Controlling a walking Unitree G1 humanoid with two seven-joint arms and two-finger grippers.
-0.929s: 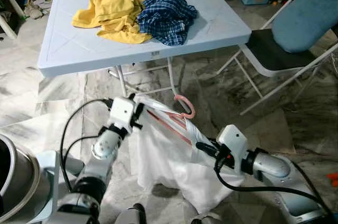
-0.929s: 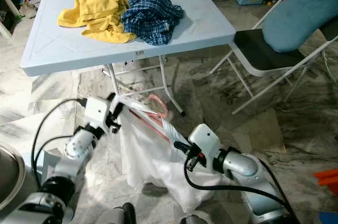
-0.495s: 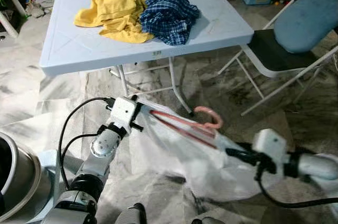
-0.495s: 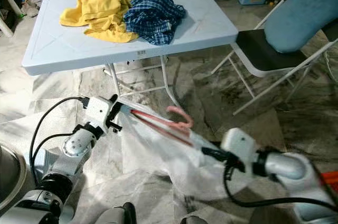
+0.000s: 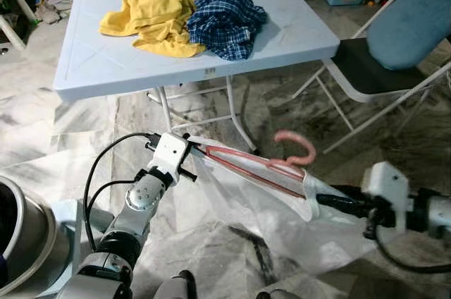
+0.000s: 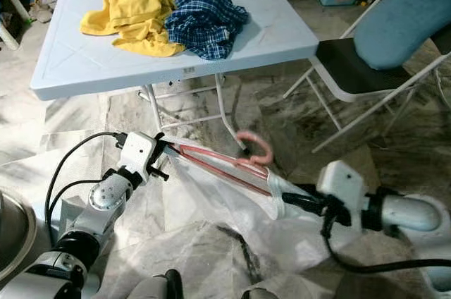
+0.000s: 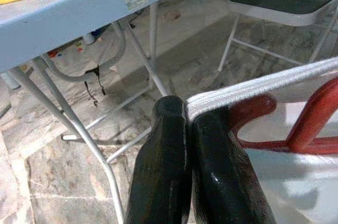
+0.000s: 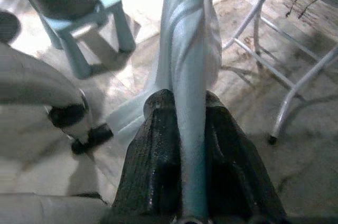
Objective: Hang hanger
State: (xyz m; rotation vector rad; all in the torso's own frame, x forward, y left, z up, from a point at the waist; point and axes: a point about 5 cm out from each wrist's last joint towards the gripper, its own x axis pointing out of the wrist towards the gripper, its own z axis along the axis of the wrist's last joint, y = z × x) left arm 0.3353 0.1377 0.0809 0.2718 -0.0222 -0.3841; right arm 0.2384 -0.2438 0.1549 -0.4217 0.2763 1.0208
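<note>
Where marble floor (image 5: 423, 137) spreads, table (image 5: 106, 66), perhaps folding chair (image 5: 366, 73).

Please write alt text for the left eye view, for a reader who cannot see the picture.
Two claws, left and right, hold a white garment on a pink hanger stretched between them above the floor. Behind stands a table with a yellow cloth and a plaid shirt, and a chair on the right.

Left gripper (image 7: 186, 115) fingers pressed together on white garment (image 7: 264, 84) hem at lower centre, red hanger (image 7: 296, 123) inside cloth at right, table (image 7: 79, 12) edge upper left, chair (image 7: 285, 2) upper right.
</note>
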